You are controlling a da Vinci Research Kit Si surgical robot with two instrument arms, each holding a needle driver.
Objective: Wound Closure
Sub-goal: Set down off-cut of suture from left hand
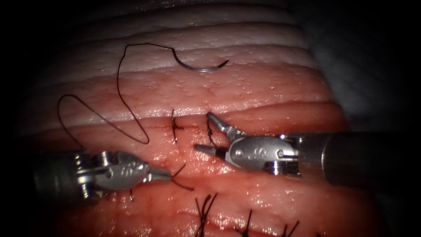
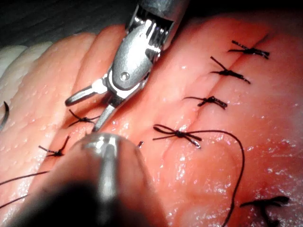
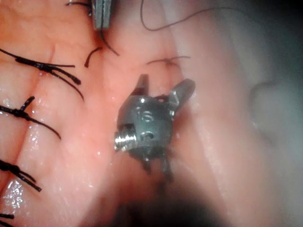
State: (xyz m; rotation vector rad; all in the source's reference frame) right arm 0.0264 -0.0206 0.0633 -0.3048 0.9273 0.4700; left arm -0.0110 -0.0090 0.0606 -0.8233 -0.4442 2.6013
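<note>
Tissue [image 1: 245, 87]: pork belly in pale and pink ridges, wet with red fluid [image 1: 263, 197] along the lower part of the endoscope view.

Cut [image 1: 188, 125]: a dark horizontal seam at mid-frame, crossed by two tied stitches [image 1: 175, 126] with short upright ends. Further knotted stitches [image 1: 202, 210] sit along the lower edge (the left wrist view shows them as a row of dark knots [image 2: 227, 73]).

Needle [image 1: 201, 66]: curved, lying free on the pale tissue above the cut, held by neither tool and not in the tissue.

Thread [image 1: 120, 87]: runs from the needle's left end, arcs down in a long loop over the tissue at left, then trails toward the left tool.

Left tool [image 1: 169, 174]: low at left, below the cut; jaws pressed together on a short dark strand of thread at their tip.

Right tool [image 1: 206, 131]: enters from the right, tips at the cut just right of the left tied stitch; jaws spread wide, holding nothing, with the other tied stitch lying between them.
</note>
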